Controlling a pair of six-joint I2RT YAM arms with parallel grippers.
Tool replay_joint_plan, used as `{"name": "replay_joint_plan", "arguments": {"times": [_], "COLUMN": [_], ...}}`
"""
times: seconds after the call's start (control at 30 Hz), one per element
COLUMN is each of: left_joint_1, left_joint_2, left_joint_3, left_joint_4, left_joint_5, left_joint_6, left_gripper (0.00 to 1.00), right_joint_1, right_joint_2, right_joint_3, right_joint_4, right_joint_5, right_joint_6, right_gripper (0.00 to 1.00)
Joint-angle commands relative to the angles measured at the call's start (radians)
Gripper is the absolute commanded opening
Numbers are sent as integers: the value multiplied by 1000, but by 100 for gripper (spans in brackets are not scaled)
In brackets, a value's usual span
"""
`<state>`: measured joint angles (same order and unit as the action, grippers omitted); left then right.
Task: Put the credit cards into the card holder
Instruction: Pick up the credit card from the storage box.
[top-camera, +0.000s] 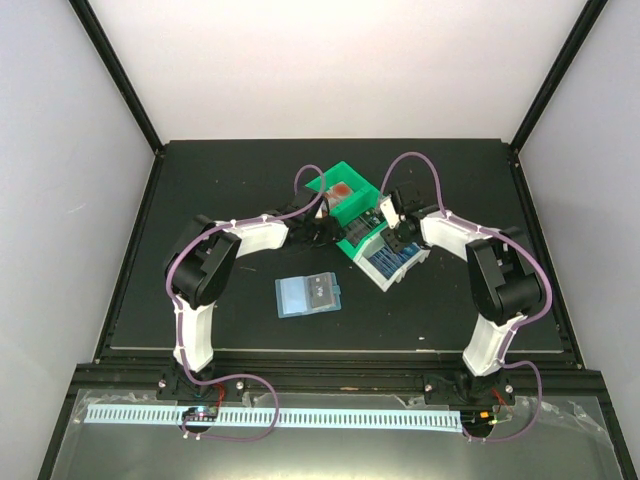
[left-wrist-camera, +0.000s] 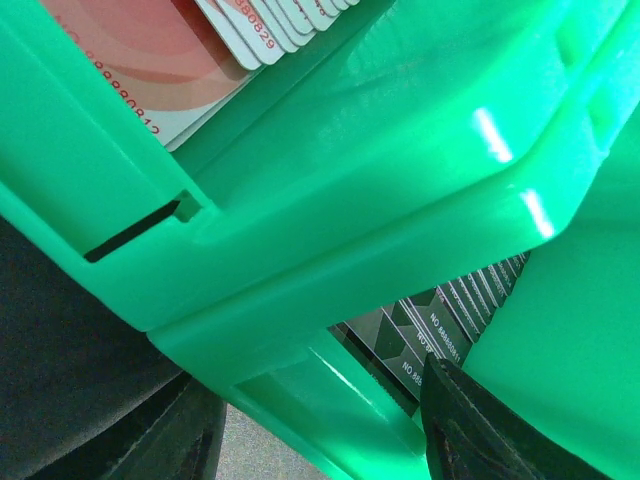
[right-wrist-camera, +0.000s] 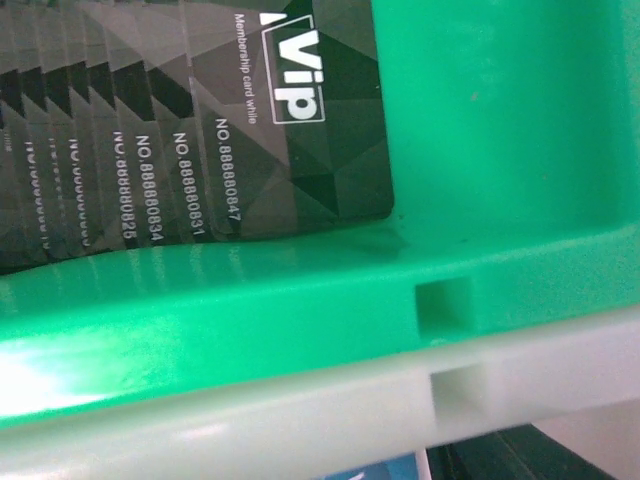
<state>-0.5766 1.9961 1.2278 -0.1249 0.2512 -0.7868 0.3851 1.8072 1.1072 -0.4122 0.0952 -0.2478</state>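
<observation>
One view, overhead, shows card holder (top-camera: 309, 295); wrist views, cards (right-wrist-camera: 200, 120); fingers (left-wrist-camera: 470, 430): spread untellable

**Layout, mid-table**

I read three bins touching at the table's centre. The far bin (top-camera: 340, 172) sits behind and to the left, and the near bin (top-camera: 386, 286) sits in front and to the right. Overlapping rows of cards (top-camera: 343, 190) lie in the compartments of all three. The card holder (top-camera: 310, 295) lies flat on the table (top-camera: 200, 180). It is in front of the far bin, left of the near bin, and apart from all three.
</observation>
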Motion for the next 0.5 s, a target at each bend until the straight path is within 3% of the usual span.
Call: {"name": "replay_joint_plan", "arguments": {"times": [0.0,0.23,0.47], "left_joint_1": [9,10,13], "left_joint_2": [33,31,29], "left_joint_3": [-28,-28,-31], "left_joint_4": [-81,-80,-81], "left_joint_5": [-38,-34,-35], "left_joint_6": [41,44,45], "left_gripper": [54,54,53], "right_joint_1": [-5,-11,-11], "right_joint_2": [3,6,43], "right_joint_3": [32,36,44], "right_joint_4": [-62,-73,-42], "right_joint_5": [-116,-115,56], "right_joint_6": [39,45,84], "right_gripper": [54,55,49]}}
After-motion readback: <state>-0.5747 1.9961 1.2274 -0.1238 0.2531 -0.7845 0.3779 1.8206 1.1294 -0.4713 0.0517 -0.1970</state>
